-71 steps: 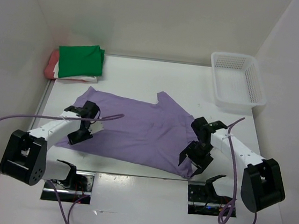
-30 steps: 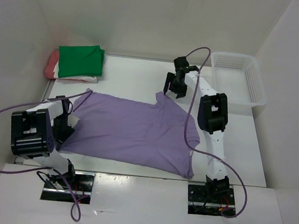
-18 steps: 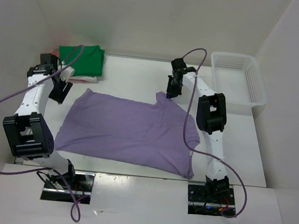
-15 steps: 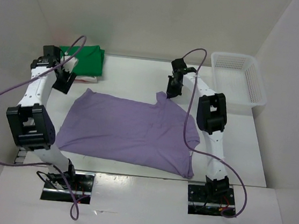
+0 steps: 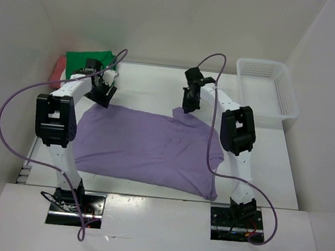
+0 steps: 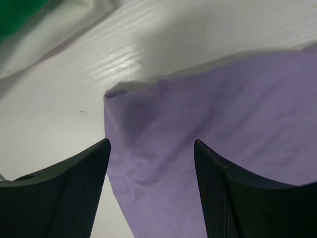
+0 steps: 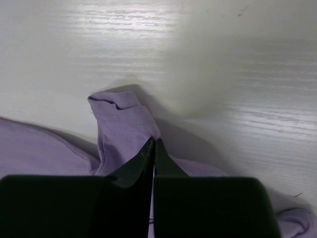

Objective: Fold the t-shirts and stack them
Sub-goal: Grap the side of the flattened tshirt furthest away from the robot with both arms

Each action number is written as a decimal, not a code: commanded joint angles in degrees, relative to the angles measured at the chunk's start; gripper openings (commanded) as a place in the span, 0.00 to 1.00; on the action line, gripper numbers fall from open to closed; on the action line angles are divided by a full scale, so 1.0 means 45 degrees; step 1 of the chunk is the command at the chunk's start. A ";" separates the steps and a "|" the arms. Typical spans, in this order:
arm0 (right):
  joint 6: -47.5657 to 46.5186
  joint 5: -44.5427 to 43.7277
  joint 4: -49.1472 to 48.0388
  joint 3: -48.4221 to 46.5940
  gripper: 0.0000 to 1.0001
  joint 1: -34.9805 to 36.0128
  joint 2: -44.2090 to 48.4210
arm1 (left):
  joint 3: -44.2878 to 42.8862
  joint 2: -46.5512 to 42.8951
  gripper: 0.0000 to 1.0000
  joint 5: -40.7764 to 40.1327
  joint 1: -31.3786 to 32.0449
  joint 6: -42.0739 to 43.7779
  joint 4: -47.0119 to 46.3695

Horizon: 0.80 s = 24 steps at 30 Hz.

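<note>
The lavender-purple t-shirt (image 5: 147,147) lies spread flat in the middle of the table. My left gripper (image 5: 101,95) hovers open over its far left corner, and in the left wrist view that corner (image 6: 148,109) lies between the two fingers (image 6: 151,146), untouched. My right gripper (image 5: 187,103) is shut on a raised fold of the shirt's far right edge (image 7: 124,129), its tips (image 7: 153,142) pinched together on the cloth. A folded green t-shirt (image 5: 87,62) tops the pile at the far left, with the salmon-red one (image 5: 57,69) showing beneath. Cream-white cloth (image 6: 74,25) shows in the left wrist view.
A white mesh basket (image 5: 265,91) stands at the far right corner. White walls close the table (image 5: 148,81) on three sides. Both arms reach far across the table, cables looping above them.
The left arm swung from the table's left side to the shirt's far left corner and opened its jaws. The right gripper moved down and closed on the far right edge.
</note>
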<state>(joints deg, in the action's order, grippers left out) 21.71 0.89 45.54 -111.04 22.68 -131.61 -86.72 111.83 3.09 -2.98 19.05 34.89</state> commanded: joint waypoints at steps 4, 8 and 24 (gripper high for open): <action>0.0526 -0.0783 0.0232 -0.0050 0.00 0.0625 0.1101 | -0.0554 0.0969 0.74 -0.0273 -0.0196 -0.0540 -0.0879; 0.0643 -0.1055 0.0232 0.0085 0.00 0.0625 0.1375 | 0.0070 0.0990 0.74 -0.0824 -0.0196 -0.0542 -0.1776; 0.1071 -0.2287 0.0214 0.2973 0.00 0.1502 0.3541 | 0.0948 0.1069 0.00 -0.0179 -0.0079 0.0238 -0.1602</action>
<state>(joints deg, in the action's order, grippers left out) 24.95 -7.09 46.00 -101.49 27.29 -121.54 -85.91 118.67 1.45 -3.33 17.85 26.61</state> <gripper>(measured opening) 0.004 0.012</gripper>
